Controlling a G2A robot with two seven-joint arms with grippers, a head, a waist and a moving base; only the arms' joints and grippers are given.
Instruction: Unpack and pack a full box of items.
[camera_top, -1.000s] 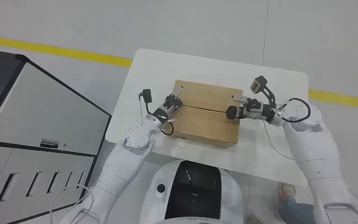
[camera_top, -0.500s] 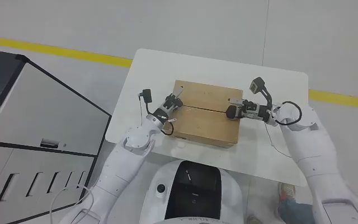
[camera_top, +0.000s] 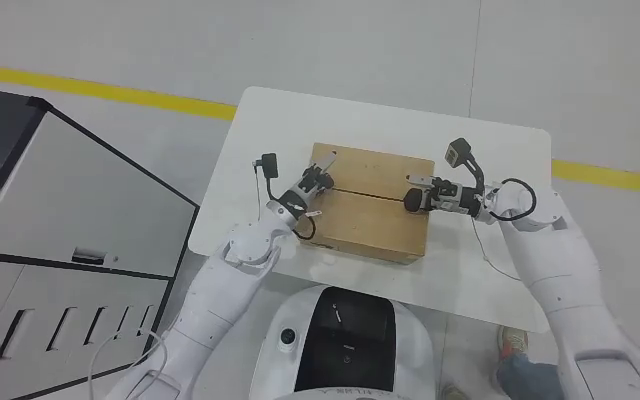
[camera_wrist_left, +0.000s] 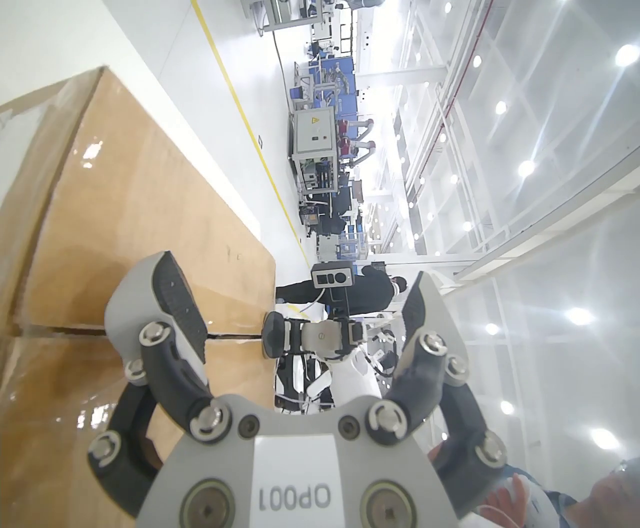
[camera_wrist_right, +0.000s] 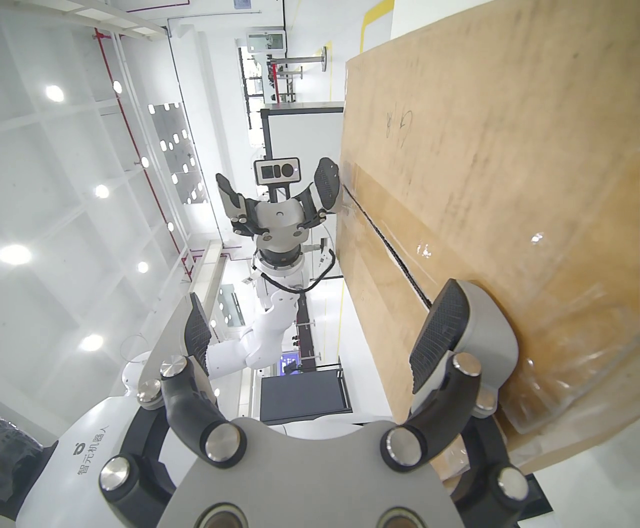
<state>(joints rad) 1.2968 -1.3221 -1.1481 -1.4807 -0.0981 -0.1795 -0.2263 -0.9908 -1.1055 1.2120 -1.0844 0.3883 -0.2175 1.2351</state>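
A closed cardboard box (camera_top: 370, 215) sits mid-table, its two top flaps meeting at a dark seam (camera_top: 372, 193) that runs end to end. My left gripper (camera_top: 316, 180) is at one end of that seam and open. In the left wrist view the gripper (camera_wrist_left: 295, 290) has one finger (camera_wrist_left: 172, 300) over the box top (camera_wrist_left: 125, 200) and the other in the air. My right gripper (camera_top: 411, 198) is at the opposite end, also open. In the right wrist view the gripper (camera_wrist_right: 325, 315) has one pad (camera_wrist_right: 445, 325) against the box (camera_wrist_right: 475, 175) beside the seam.
The box stands on a white table (camera_top: 480, 150) with bare room all around it. Clear tape (camera_wrist_right: 575, 360) wraps the box's end by my right gripper. A large grey panel (camera_top: 80, 200) stands on the floor beyond the table's left edge.
My left gripper has edged a little farther onto the box's end. My right gripper has shifted slightly toward the box. The box has not moved.
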